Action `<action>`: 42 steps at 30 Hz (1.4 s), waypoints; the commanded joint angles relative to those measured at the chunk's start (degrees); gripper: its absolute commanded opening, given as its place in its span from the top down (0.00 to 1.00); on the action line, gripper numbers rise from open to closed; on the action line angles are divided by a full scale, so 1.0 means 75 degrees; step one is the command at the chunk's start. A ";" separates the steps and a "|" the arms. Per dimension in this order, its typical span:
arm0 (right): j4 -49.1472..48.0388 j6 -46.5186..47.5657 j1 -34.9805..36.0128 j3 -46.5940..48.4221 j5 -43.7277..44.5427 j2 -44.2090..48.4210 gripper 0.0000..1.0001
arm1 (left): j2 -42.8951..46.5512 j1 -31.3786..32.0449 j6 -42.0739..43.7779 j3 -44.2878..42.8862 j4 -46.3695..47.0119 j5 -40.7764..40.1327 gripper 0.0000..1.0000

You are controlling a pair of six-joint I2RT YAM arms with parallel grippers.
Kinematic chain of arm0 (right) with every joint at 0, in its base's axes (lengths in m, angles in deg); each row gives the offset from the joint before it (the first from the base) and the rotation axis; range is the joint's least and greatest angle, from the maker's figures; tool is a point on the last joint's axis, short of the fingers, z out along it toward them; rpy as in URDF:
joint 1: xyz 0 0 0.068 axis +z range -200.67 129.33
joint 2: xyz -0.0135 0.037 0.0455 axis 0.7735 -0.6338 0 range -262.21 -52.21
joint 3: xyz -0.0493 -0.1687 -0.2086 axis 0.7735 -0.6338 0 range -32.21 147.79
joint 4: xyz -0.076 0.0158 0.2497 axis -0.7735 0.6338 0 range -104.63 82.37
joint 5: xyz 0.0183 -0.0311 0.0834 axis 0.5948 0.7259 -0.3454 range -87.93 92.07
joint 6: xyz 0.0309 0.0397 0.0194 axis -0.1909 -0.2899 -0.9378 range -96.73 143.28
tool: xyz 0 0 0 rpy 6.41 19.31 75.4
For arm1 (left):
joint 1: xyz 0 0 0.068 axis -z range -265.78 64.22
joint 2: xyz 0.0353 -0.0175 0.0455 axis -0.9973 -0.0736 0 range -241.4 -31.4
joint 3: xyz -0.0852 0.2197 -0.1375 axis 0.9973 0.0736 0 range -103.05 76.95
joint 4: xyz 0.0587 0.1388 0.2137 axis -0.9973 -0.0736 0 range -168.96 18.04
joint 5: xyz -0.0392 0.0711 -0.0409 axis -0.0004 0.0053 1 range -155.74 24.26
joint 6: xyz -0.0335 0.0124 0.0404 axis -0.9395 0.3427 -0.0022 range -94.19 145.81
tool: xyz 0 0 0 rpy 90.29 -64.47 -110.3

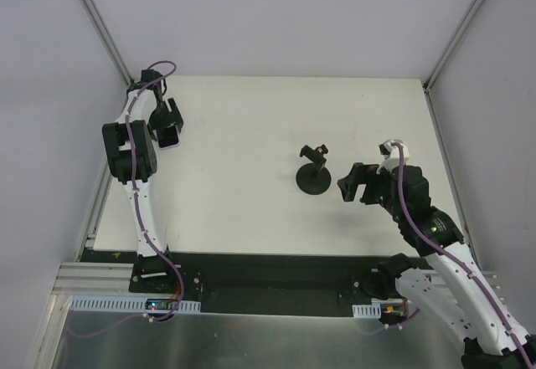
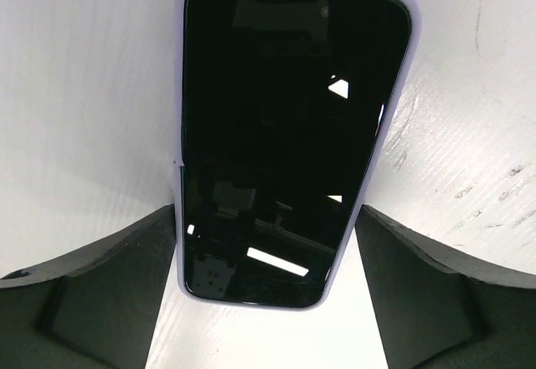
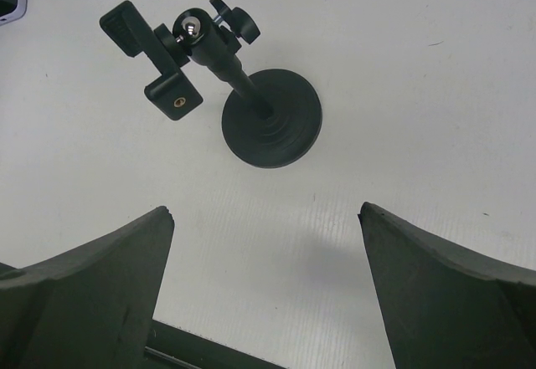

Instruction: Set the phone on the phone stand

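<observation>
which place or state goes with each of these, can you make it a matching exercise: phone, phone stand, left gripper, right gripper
Column one
1. phone
2. phone stand
3. left gripper
4. right gripper

Column two
A. open over bare table, with the stand just ahead of it
B. lying flat, far left of the table
C. upright on its round base, right of the table's middle
D. open, one finger on each side of the phone's near end

Pairs: 1-B, 2-C, 3-D, 4-A

No legible text or markings anywhere.
</observation>
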 commanded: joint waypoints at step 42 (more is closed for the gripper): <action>-0.0399 0.0134 -0.0059 -0.0063 0.0122 -0.0120 0.04 | 0.1632 0.1399 -0.0476 0.3065 -0.0092 -0.0475 0.20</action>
